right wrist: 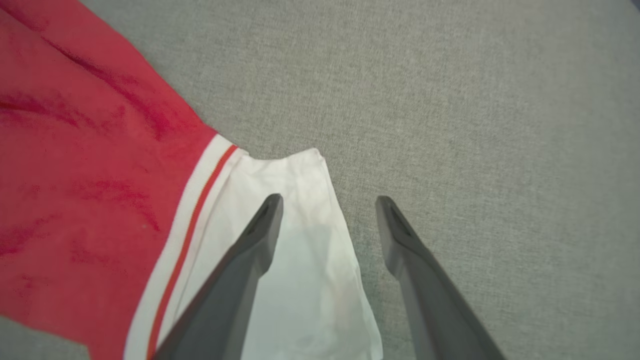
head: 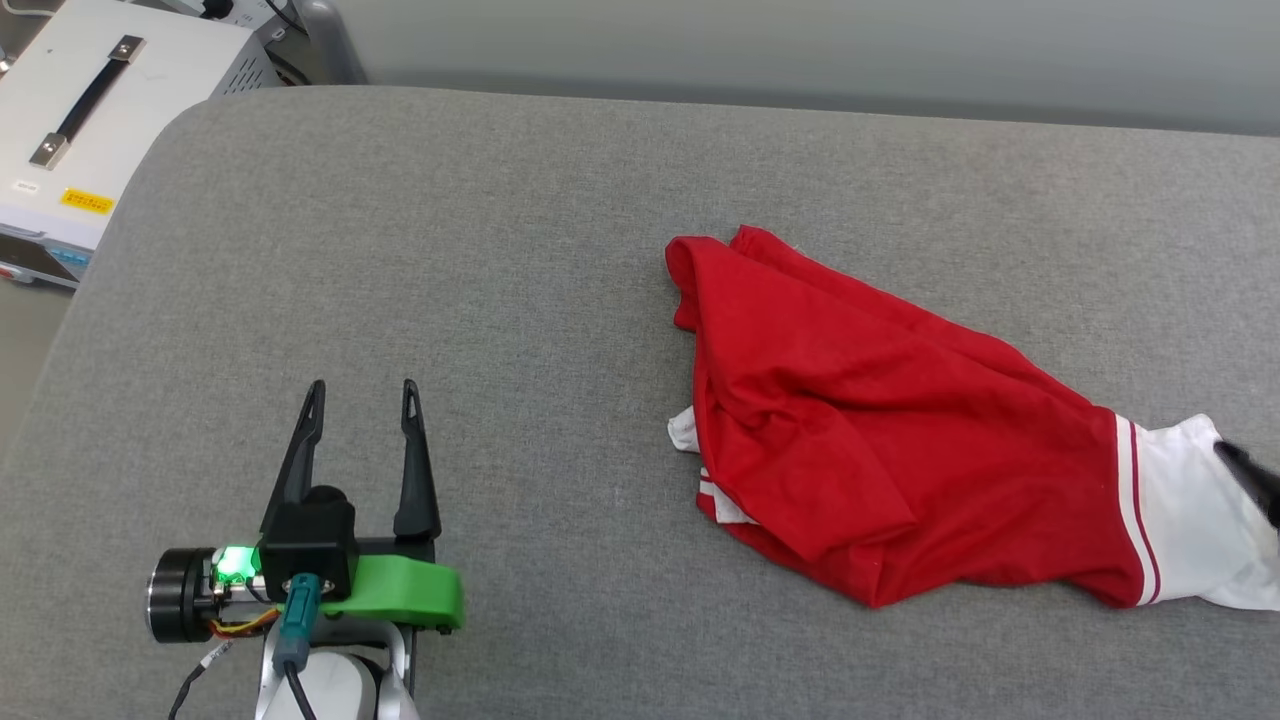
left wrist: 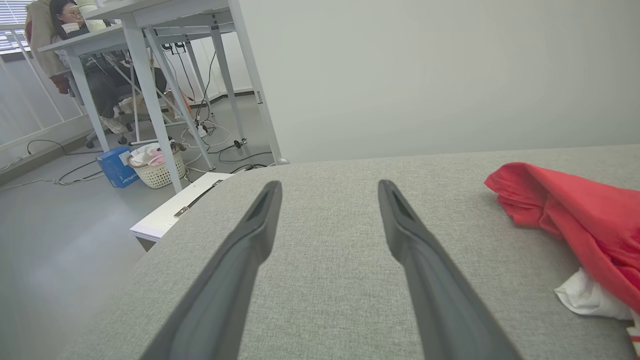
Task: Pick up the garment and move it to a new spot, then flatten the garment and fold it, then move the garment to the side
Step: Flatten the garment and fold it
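Note:
The garment (head: 880,430), a red jersey with white sleeves and red-and-white stripe trim, lies crumpled on the right half of the grey padded table (head: 500,250). Its red body (left wrist: 580,220) also shows at the right of the left wrist view. My left gripper (head: 362,398) hovers open over bare table at the lower left, well apart from the cloth; its fingers (left wrist: 250,240) hold nothing. My right gripper (right wrist: 327,202) stands open above the white sleeve (right wrist: 300,270), one finger over the sleeve, the other over bare table beside the sleeve's edge. A dark fingertip (head: 1255,478) shows at the right edge of the head view.
A white equipment case (head: 90,110) with a black handle stands beside the table's far left corner. Beyond the table, the left wrist view shows desk legs (left wrist: 150,100), cables, a basket (left wrist: 157,170), a blue box and a seated person (left wrist: 65,20).

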You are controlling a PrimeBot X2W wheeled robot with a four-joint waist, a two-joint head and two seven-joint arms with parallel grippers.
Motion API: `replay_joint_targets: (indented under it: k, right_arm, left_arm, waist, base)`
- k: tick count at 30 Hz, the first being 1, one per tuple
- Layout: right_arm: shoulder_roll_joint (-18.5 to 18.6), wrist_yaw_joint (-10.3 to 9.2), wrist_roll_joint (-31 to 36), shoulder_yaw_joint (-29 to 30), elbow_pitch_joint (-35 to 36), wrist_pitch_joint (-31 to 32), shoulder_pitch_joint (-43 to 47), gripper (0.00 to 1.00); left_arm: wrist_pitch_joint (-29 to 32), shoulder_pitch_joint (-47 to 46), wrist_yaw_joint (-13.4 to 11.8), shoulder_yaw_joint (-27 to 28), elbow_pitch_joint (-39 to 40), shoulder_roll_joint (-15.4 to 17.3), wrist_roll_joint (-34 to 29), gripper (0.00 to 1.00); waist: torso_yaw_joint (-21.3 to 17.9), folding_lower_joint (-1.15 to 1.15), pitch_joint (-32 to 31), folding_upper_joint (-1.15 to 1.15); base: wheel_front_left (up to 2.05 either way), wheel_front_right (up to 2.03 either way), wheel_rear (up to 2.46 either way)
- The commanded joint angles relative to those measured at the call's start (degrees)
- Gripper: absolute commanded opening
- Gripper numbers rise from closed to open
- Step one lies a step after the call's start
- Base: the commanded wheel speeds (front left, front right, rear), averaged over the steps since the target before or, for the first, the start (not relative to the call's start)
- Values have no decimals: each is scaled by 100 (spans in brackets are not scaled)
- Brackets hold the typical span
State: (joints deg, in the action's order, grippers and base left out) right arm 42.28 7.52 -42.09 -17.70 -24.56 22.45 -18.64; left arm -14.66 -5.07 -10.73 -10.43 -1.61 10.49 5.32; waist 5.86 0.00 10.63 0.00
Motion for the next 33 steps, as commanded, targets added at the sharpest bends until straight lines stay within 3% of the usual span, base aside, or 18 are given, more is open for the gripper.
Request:
replay_joint_targets:
  k: [1,9,12,15,24,28,33]
  right_arm:
    - [5,-3,125,128,212,-204,-191,100]
    - [-117,-3,451,546,1934,-614,-710,100]
    - [-231,-3,469,343,2316,-411,-1097,100]
    - [-283,-3,490,-218,2429,51,-1633,100]
    - [-446,-3,-25,-2062,1293,2441,-3150,100]
    - [-576,-3,-60,-2650,769,2735,-3627,100]
    - [-818,-3,-41,-3175,57,2504,-4006,100]
  left_arm:
    - [-34,112,45,33,-18,-47,-75,100]
    - [-34,103,156,33,74,-159,-214,100]
    - [-34,25,182,7,140,-213,-267,100]
    - [-34,-85,212,-10,190,-272,-297,100]
    - [-34,-493,309,-92,208,-464,-320,100]
    - [-34,-639,323,-115,214,-545,-306,100]
    - [-34,-759,335,-131,210,-615,-297,100]
  waist:
    - [7,0,-46,0]
    - [116,0,41,0]
    - [176,0,183,0]
    - [245,0,380,0]
    - [510,0,940,0]
    - [636,0,1166,0]
    - [731,0,1378,0]
  base:
    - [0,0,0]
    - [0,0,0]
    - [0,0,0]
    - [0,0,0]
    - [0,0,0]
    - [0,0,0]
    - [0,0,0]
